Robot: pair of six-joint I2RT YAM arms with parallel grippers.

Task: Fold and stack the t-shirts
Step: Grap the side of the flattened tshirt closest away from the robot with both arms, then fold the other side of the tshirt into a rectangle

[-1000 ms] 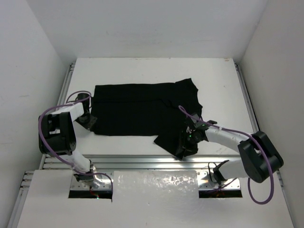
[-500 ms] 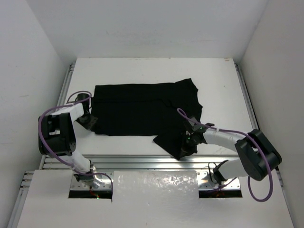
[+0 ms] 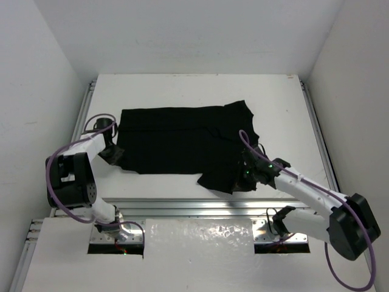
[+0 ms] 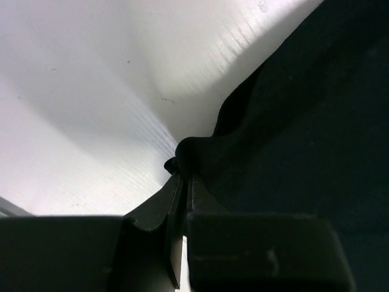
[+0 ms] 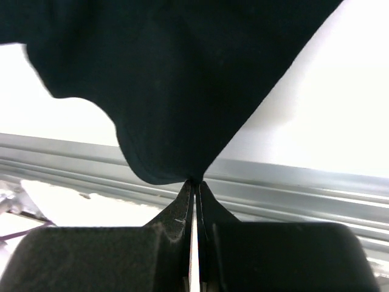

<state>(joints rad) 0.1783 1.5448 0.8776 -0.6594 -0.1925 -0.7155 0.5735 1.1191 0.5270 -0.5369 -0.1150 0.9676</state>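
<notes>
The black t-shirt (image 3: 179,140) lies spread across the middle of the white table, one sleeve at the far right. My left gripper (image 3: 114,156) is shut on the shirt's near left corner; in the left wrist view the cloth (image 4: 292,121) bunches at the closed fingertips (image 4: 182,173). My right gripper (image 3: 245,180) is shut on the shirt's near right corner and holds it lifted near the table's front edge; in the right wrist view the cloth (image 5: 182,79) hangs from the closed tips (image 5: 194,182).
A metal rail (image 3: 182,207) runs along the table's front edge, also seen in the right wrist view (image 5: 316,188). White walls (image 3: 48,91) close in the left, right and far sides. Purple cables (image 3: 61,152) loop off both arms.
My right arm has swung its elbow out to the right and the gripper lifted slightly with the shirt corner. The left gripper stays on its corner.
</notes>
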